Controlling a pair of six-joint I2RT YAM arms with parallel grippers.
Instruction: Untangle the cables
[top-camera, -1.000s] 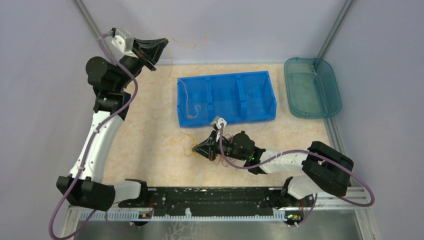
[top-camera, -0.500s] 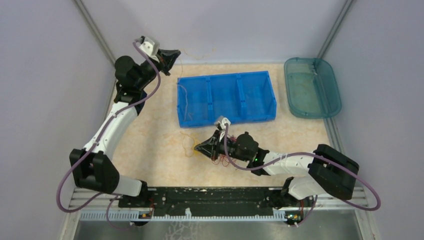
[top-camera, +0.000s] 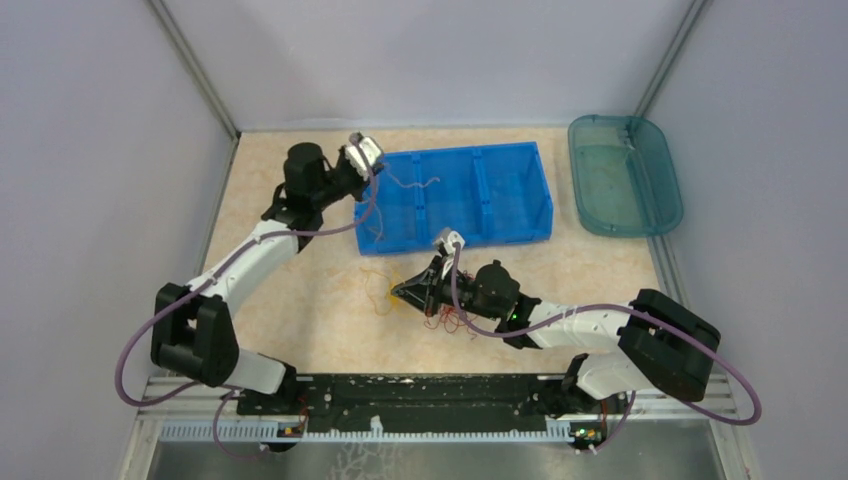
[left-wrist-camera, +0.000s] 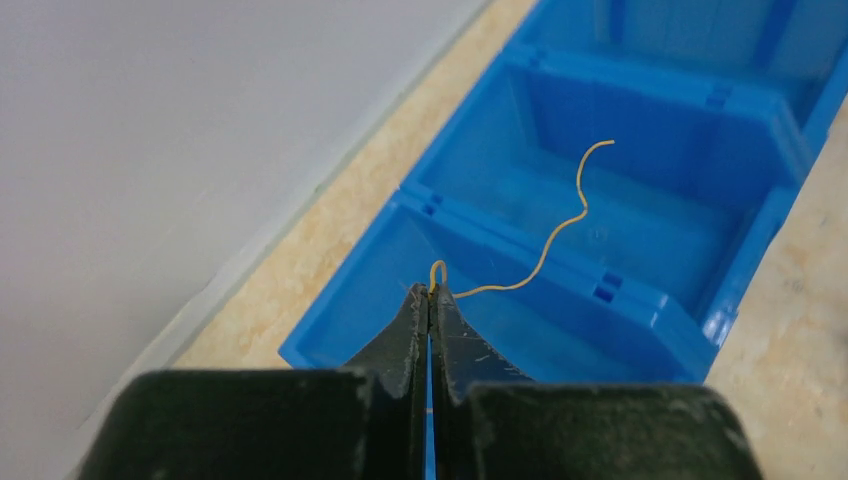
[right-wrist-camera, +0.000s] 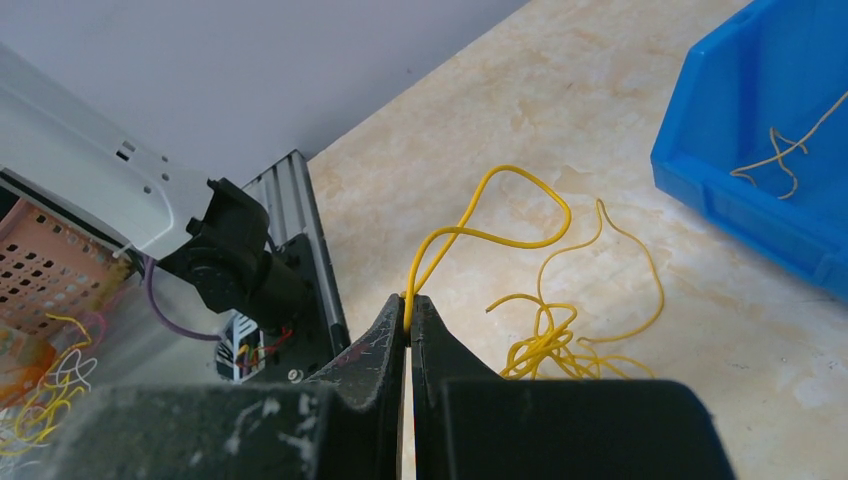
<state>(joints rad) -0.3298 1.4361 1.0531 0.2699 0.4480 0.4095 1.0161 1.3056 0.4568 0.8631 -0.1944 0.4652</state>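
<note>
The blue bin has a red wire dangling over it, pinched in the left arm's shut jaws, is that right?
Not red: the wire is orange-yellow, as the left wrist view shows. It does dangle over the blue bin, pinched in the left arm's shut jaws.

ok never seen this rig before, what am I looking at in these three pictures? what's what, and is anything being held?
It is a robot with a left arm and a right arm, bolted at the near edge of a table. The wide picture comes from a fixed camera above and behind them. Each close-up comes from a camera on one wrist, so the black wedges at the bottom are that arm's own fingers.

On the table are a blue bin with three compartments, a teal tub and a small tangle of thin cables.

The left end effector is shut on one orange-yellow wire above the bin's left end. The right end effector is shut on a yellow loop beside the tangle.
</note>
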